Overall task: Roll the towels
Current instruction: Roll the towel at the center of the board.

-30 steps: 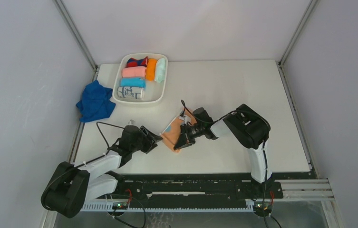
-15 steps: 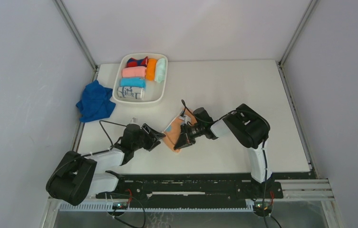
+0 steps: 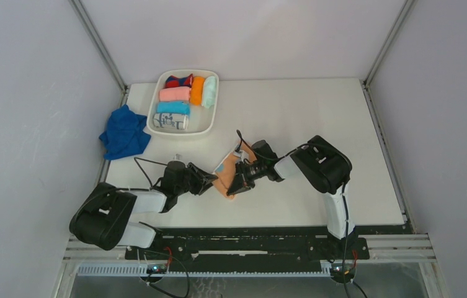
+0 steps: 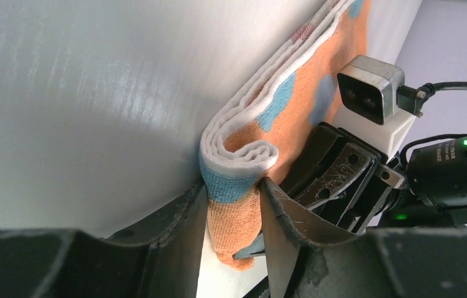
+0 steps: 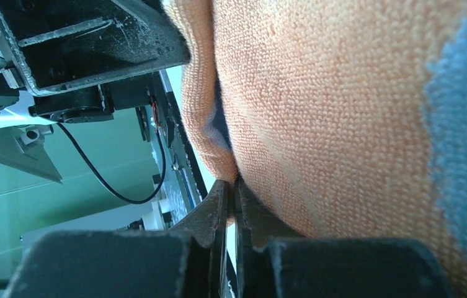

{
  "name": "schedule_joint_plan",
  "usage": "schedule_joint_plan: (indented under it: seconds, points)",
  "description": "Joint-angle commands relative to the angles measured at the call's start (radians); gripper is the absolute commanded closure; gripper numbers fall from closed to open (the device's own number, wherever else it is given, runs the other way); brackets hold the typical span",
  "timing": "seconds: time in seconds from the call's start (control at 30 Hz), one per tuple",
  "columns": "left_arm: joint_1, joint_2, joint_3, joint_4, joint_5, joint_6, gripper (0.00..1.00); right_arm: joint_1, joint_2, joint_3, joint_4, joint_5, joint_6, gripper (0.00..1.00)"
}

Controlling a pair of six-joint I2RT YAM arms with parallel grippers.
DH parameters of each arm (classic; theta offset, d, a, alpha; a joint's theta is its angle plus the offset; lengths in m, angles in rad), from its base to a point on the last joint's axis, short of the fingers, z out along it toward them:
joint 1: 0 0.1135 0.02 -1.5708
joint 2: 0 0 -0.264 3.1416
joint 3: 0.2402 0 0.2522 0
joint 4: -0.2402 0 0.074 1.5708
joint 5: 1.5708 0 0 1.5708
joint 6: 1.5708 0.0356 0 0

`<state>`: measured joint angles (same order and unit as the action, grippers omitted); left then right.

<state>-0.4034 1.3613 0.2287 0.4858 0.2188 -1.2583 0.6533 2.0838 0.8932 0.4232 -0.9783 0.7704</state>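
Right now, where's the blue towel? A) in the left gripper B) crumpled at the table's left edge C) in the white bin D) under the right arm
B: the blue towel lies crumpled at the table edge beside the white bin; the peach towel is mid-table.

Spotted peach towel (image 3: 223, 180) lies part-rolled centrally; blue towel (image 3: 124, 132) crumpled at left.
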Motion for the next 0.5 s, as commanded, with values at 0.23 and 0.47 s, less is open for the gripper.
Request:
schedule_joint_plan:
  seconds: [0.23, 0.47]
  points:
    - [-0.005, 0.108, -0.001, -0.255, -0.091, -0.001, 0.69, 0.001, -0.129, 0.064, -0.248, 0.161, -0.154, 0.90]
    - [-0.006, 0.054, 0.038, -0.393, -0.132, -0.002, 0.71, 0.073, -0.325, 0.067, -0.457, 0.415, -0.383, 0.71]
